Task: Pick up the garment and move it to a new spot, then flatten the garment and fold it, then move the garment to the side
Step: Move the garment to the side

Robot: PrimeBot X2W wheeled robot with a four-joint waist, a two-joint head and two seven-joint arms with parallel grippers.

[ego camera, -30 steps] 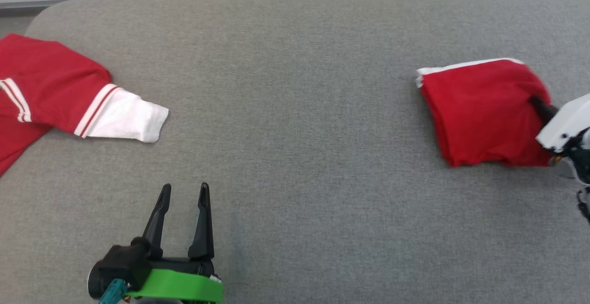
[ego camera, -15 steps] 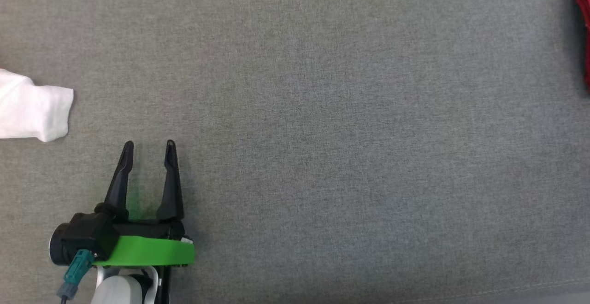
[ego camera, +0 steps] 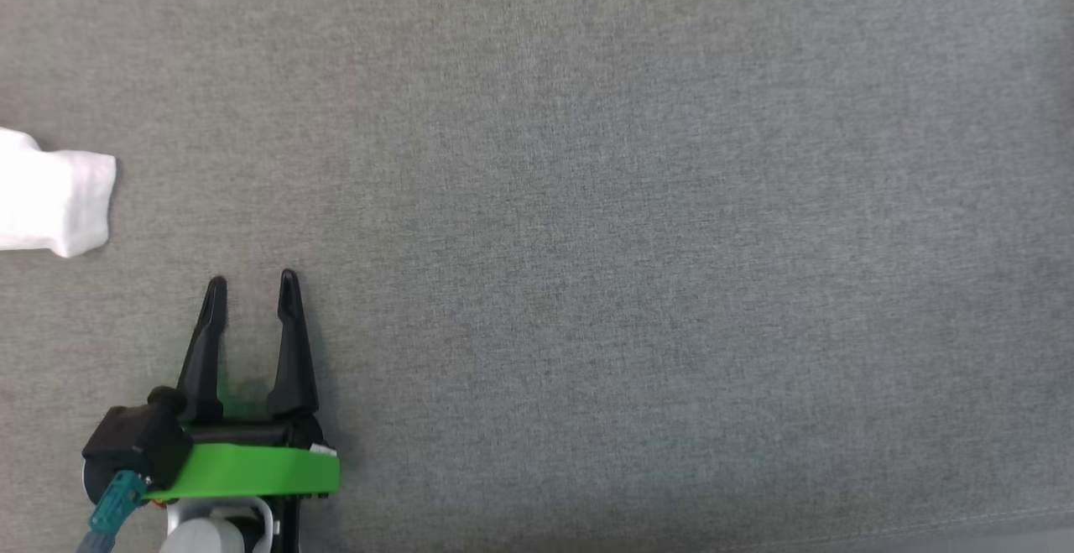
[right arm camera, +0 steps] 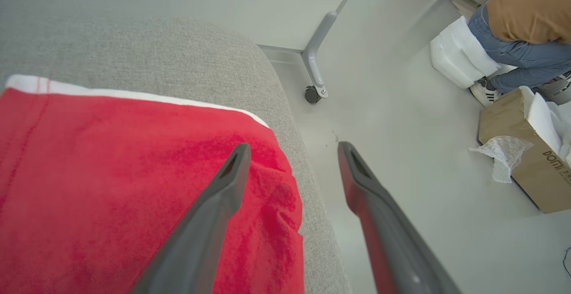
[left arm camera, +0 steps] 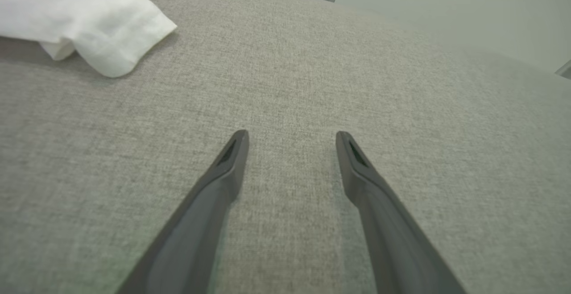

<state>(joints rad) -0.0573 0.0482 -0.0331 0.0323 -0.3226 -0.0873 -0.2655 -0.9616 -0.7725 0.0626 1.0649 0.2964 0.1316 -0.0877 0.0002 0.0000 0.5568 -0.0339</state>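
The garment (right arm camera: 111, 187) is red with a white band along its far edge. It lies folded on the grey table (right arm camera: 134, 48), close to the table's rounded corner. My right gripper (right arm camera: 293, 146) hovers over the garment's near corner and the table edge, open, with nothing between its fingers. My left gripper (ego camera: 252, 279) rests low over bare grey cloth at the lower left of the head view. It is open and empty, as its own wrist view shows (left arm camera: 291, 133).
A white sleeve end of another garment (ego camera: 52, 200) lies left of the left gripper (left arm camera: 89, 22). Beyond the table edge are pale floor, a table leg with a caster (right arm camera: 314, 80), a cardboard box (right arm camera: 522, 160) and a crouching person (right arm camera: 526, 26).
The right gripper has opened and let go of the red garment. The head camera has tilted down, so the red garment and the right arm have left that view.
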